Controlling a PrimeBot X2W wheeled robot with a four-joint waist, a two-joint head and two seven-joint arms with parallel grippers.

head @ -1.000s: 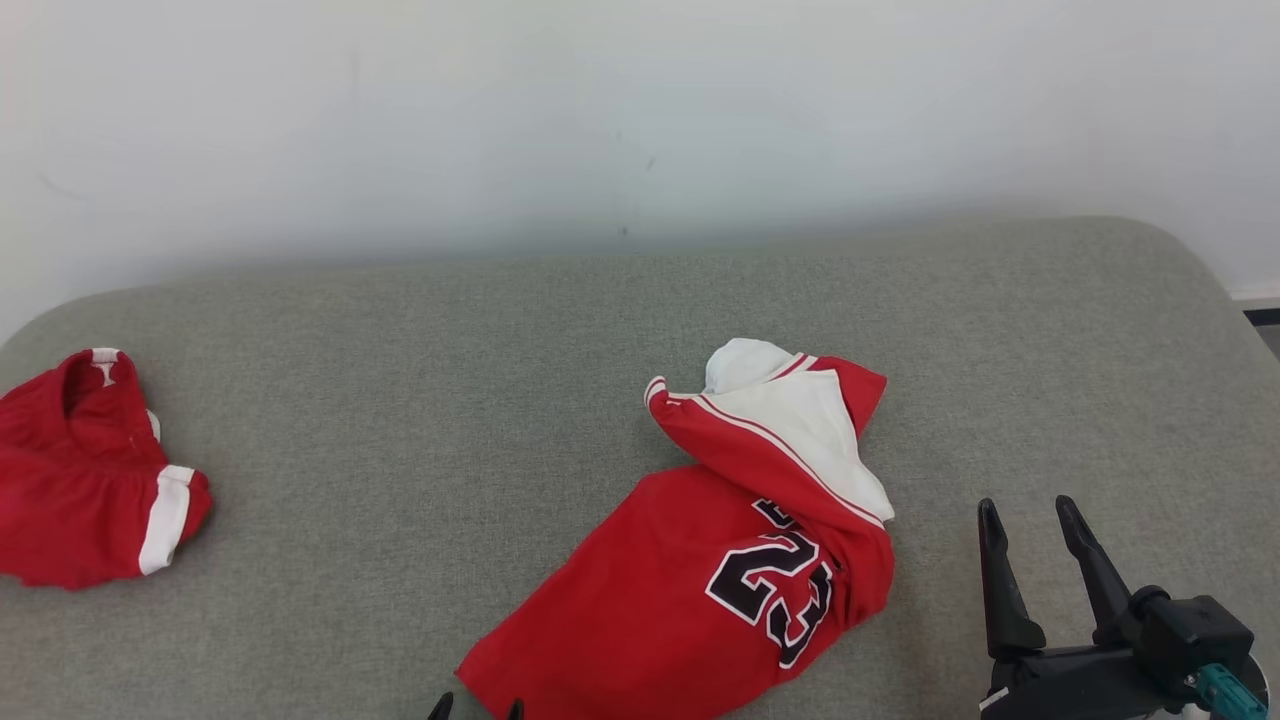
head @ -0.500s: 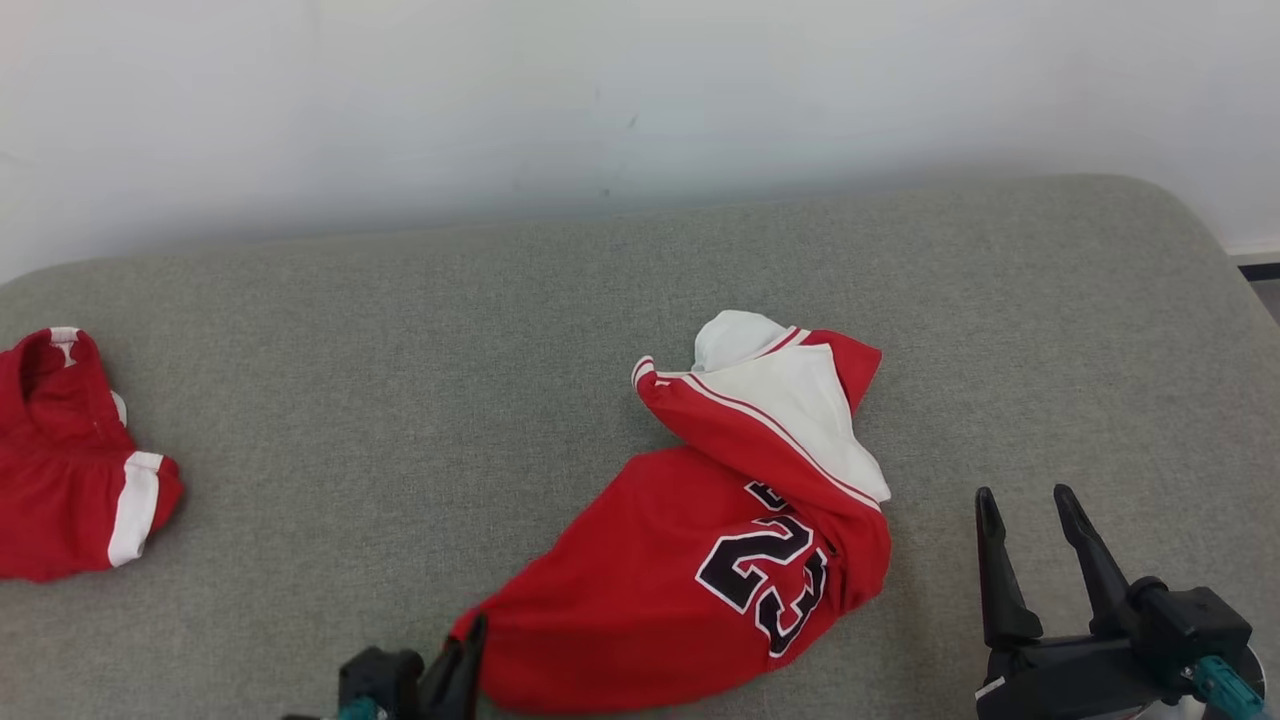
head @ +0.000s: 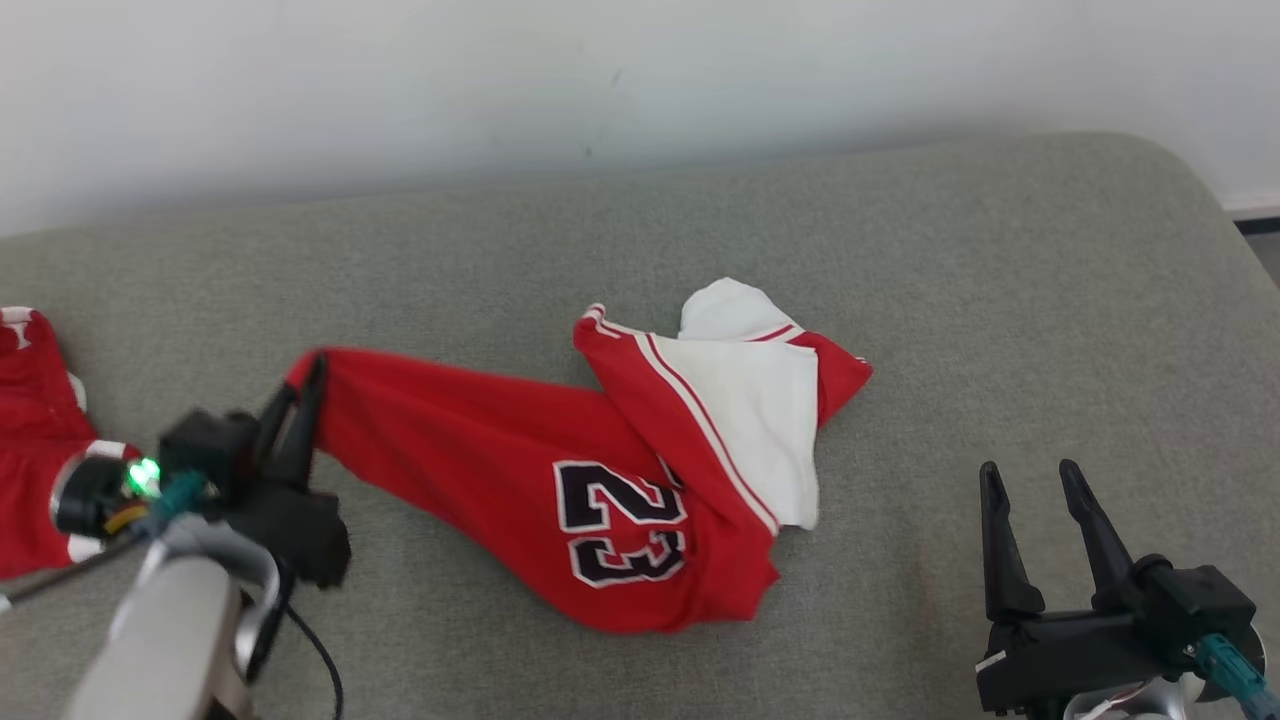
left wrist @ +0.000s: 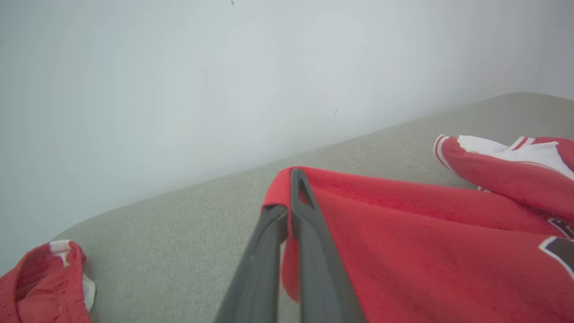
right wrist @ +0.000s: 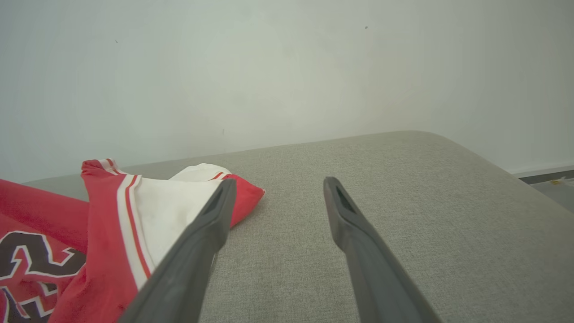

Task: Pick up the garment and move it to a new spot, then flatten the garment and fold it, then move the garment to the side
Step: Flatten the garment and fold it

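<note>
**Item: red "23" jersey, held by one corner at the left**

- Red jersey: lies mid-surface on the grey cushion, number side up. Its left corner is lifted and drawn out toward the left. A white-lined part is folded over on its right, far end, so it is bunched rather than flat.
- Left gripper: fingers closed tight on the jersey's left corner. A corner hold probably serves to drag the cloth along to a new spot and stretch it as it goes.
- Right gripper: fingers spread wide, holding nothing. It hovers at the near right, apart from the jersey, likely waiting to take the other end for flattening.
- Second red garment: white-trimmed, at the far left edge, just beside the left arm. It lies on the line of the pull and may crowd that side.
- White wall: behind the cushion's far edge.
</note>
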